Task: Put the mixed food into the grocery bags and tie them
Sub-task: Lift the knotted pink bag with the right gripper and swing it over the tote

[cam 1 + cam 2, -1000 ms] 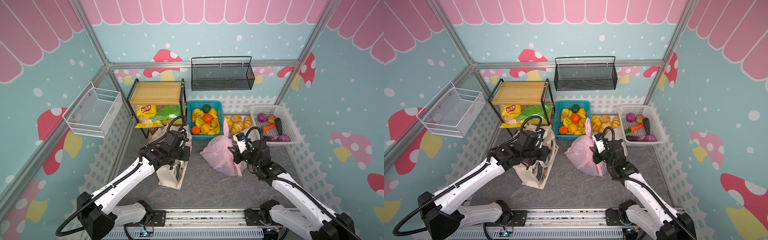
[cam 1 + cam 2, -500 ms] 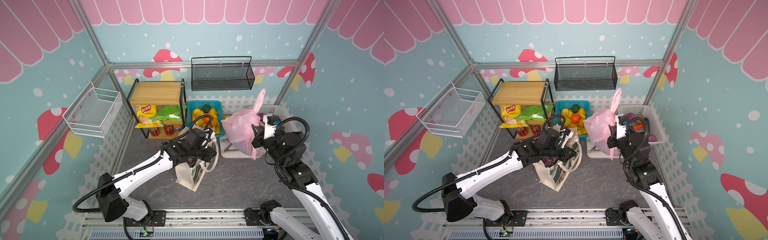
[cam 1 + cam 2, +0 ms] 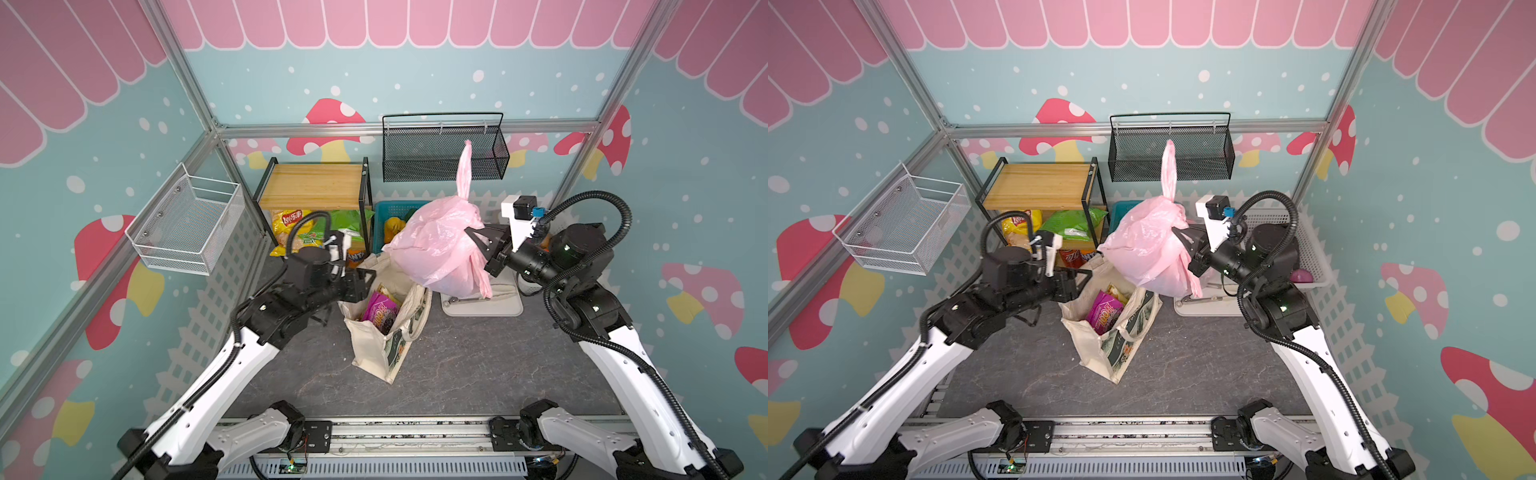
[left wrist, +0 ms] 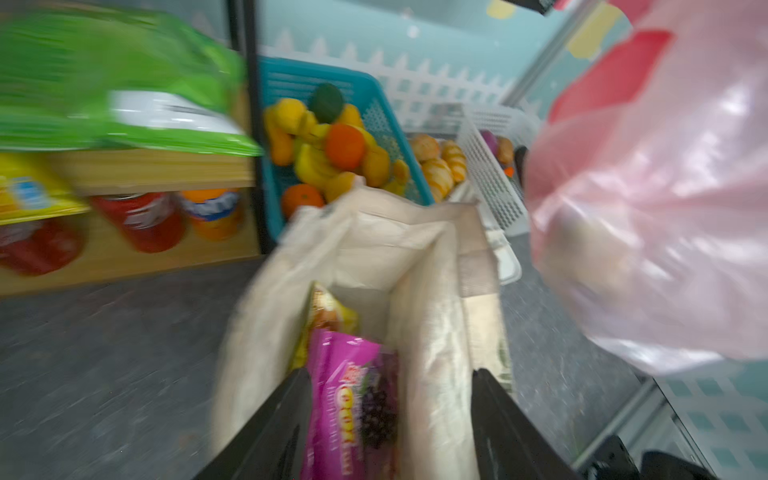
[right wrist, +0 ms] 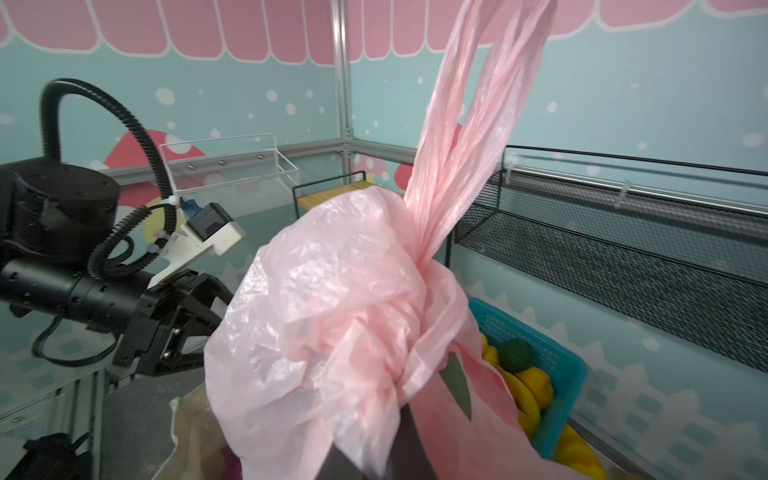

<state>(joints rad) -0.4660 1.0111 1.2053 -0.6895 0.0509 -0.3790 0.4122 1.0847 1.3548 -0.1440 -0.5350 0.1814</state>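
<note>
The cream canvas tote [image 3: 374, 353] [image 3: 1096, 345] stands open mid-table, with a purple grape-print packet [image 3: 380, 311] [image 4: 345, 395] and a pale yellow packet [image 4: 328, 316] inside. My left gripper [image 3: 359, 286] [image 4: 390, 419] is open at the tote's left rim, its fingers apart over the mouth. The pink plastic bag [image 3: 432, 245] [image 3: 1142, 245] [image 5: 332, 311] hangs bunched in the air just behind and right of the tote. One handle loop [image 3: 464, 174] sticks up. My right gripper [image 3: 478, 245] [image 5: 374, 457] is shut on its gathered plastic. The bag's contents are hidden.
A wooden shelf [image 3: 316, 187] at the back left holds a yellow chip packet [image 3: 286, 218], a green packet [image 3: 345, 218] and cans. A blue fruit basket [image 3: 395, 208] sits behind the pink bag. A white tray [image 3: 482, 307] lies under it, and a black wire basket [image 3: 444, 149] hangs on the wall.
My left gripper has opened and let go of the tote's rim. My right gripper has lifted the pink bag off the table and now holds it beside the tote.
</note>
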